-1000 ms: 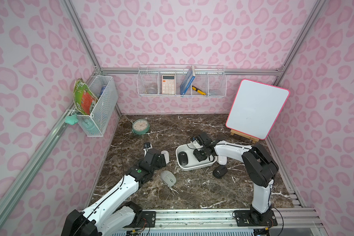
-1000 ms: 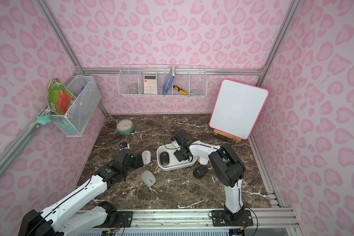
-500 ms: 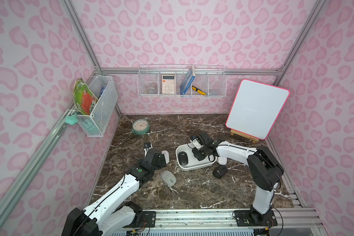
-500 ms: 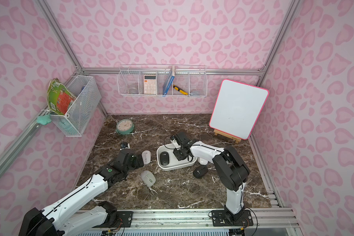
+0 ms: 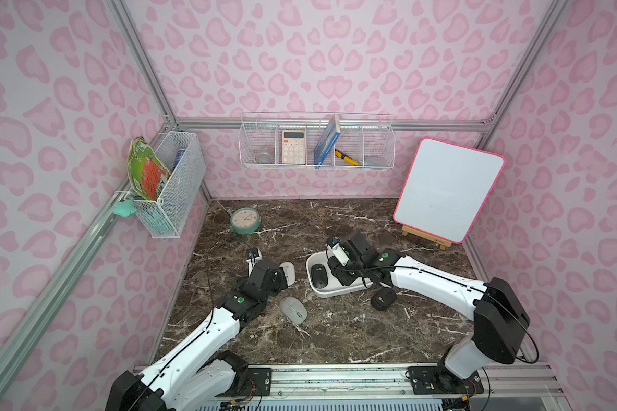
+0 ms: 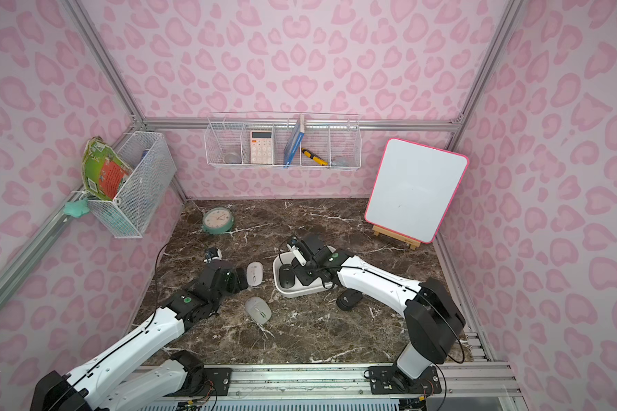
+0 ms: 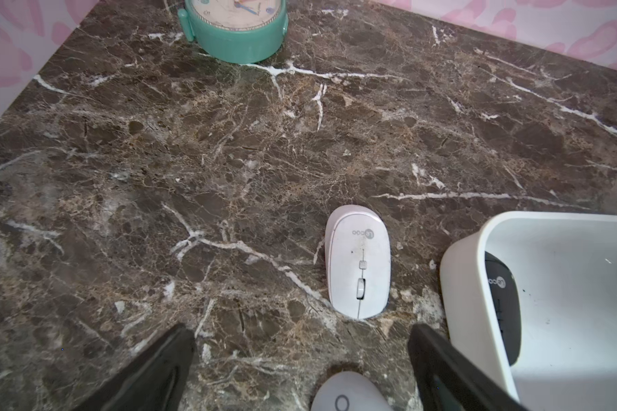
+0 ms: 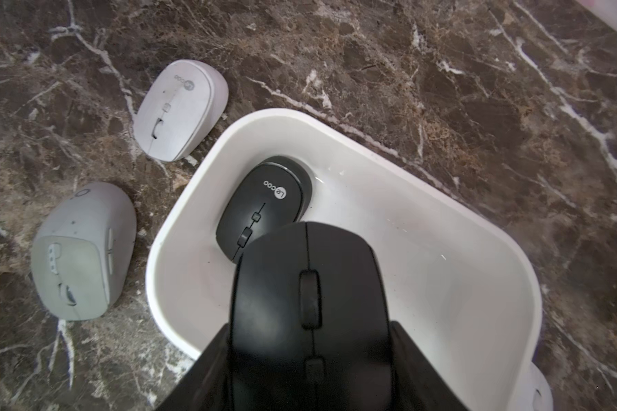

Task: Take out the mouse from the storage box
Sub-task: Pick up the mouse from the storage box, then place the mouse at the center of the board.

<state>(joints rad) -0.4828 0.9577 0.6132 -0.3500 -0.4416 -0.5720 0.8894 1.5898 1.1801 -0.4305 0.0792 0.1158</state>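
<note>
The storage box [image 5: 330, 293] [image 8: 335, 121] is a shallow white tub in mid-table. My right gripper [image 8: 310, 325] is raised above it and is shut on a black mouse [image 8: 309, 284], one finger on each of its sides. That mouse is off the box floor. A second black mouse [image 8: 264, 203] [image 5: 318, 275] lies flat in the box's left end. My left gripper [image 7: 300, 334] stands open just left of the box, holding nothing. It is well above the table between a white mouse [image 7: 358, 261] [image 5: 288, 272] and a grey mouse [image 7: 346, 393] [image 5: 293, 309].
Another black mouse [image 5: 383, 299] lies on the marble to the right of the box. A teal clock [image 5: 244, 220] stands at the back left, a pink-rimmed whiteboard [image 5: 447, 190] on an easel at the back right. Wire baskets [image 5: 316, 146] [image 5: 171, 181] hang on the walls.
My right gripper's jaws have closed in on the black mouse inside the box, and the right arm has clearly risen. The left arm has not moved.
</note>
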